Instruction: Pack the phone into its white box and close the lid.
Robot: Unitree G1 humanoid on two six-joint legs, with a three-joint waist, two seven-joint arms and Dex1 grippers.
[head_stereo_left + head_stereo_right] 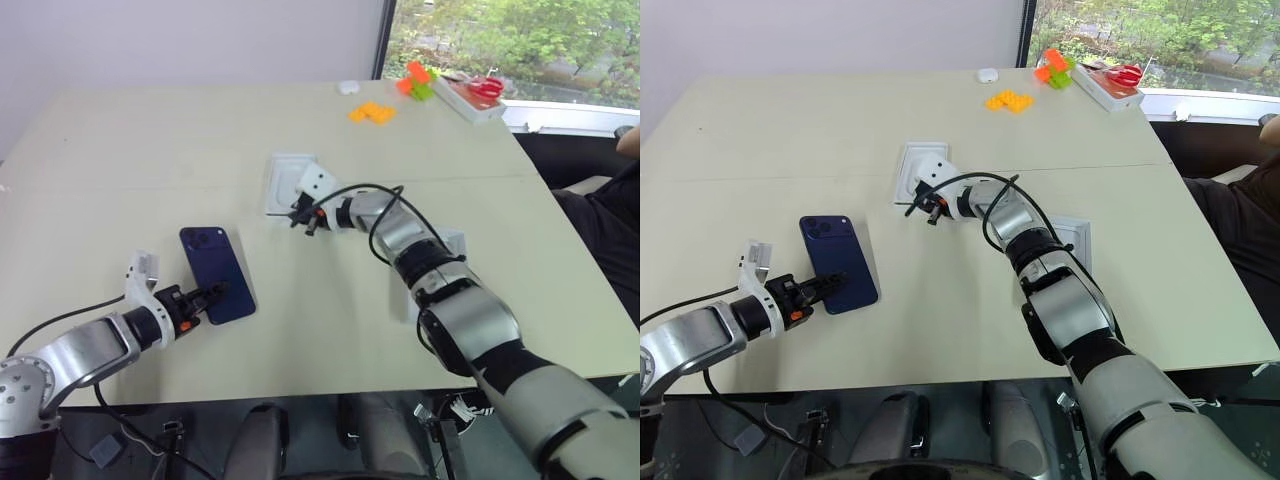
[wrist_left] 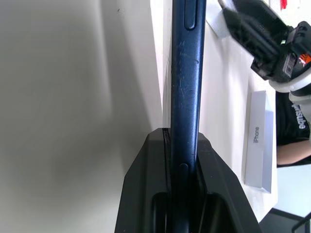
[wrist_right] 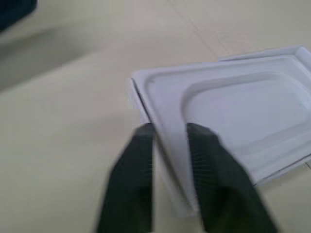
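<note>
Left claw point(image 1: 213, 296) was clamped on the near edge of the phone point(image 1: 216, 272), fingers point(image 2: 146, 194) pinching its thin side. The phone was dark blue, back side up with its camera cluster at the far corner, sitting at the near-left part of the desk point(image 1: 150, 150).

Right claw point(image 1: 923, 209) was out over the desk middle, fingers point(image 3: 133, 174) closing down on the near edge of the thin white panel with an oval recess point(image 3: 243, 111). That panel sat in the white box point(image 1: 912, 168), tilted up at the near edge.

The lid point(image 1: 1075, 238) lay on the desk to the right of the right forearm, well apart from the phone; its side face with printed lettering showed in the left wrist view.

Orange blocks point(image 1: 372, 113) and a white tray with red scissors point(image 1: 478, 95) were at the far edge by the window. A person's dark sleeve point(image 1: 600, 230) was at the desk's right side.
</note>
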